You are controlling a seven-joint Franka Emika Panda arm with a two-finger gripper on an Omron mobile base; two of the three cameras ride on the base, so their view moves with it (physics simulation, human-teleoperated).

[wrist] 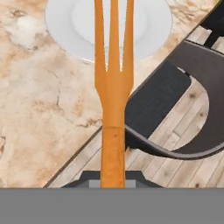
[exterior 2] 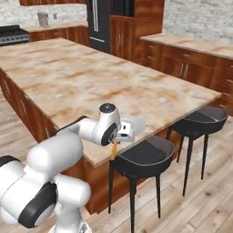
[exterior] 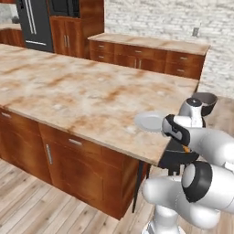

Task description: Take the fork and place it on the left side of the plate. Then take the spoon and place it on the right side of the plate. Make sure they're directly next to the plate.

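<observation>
My gripper (exterior 2: 119, 142) is nearly closed, pinched on the handle of the fork (wrist: 113, 87); in the hand view the orange handle rises from between my finger tips and its tines reach over the near rim of the plate (wrist: 61, 26); the fork is in the air, above the counter edge rather than lying on it. The plate sits on the marble counter (exterior: 82, 96) close to its edge, just beyond my hand; the stool (exterior 2: 143, 157) stands below that edge.

My finger tips are mostly hidden behind the fork handle and cut off at the bottom of the hand view, so I cannot see the pads themselves; in the left base view my own arm covers the hand and part of the plate; in the right base view just a short orange stretch of the fork shows under my wrist. I cannot make out the spoon. No writing or labels can be read anywhere.
</observation>
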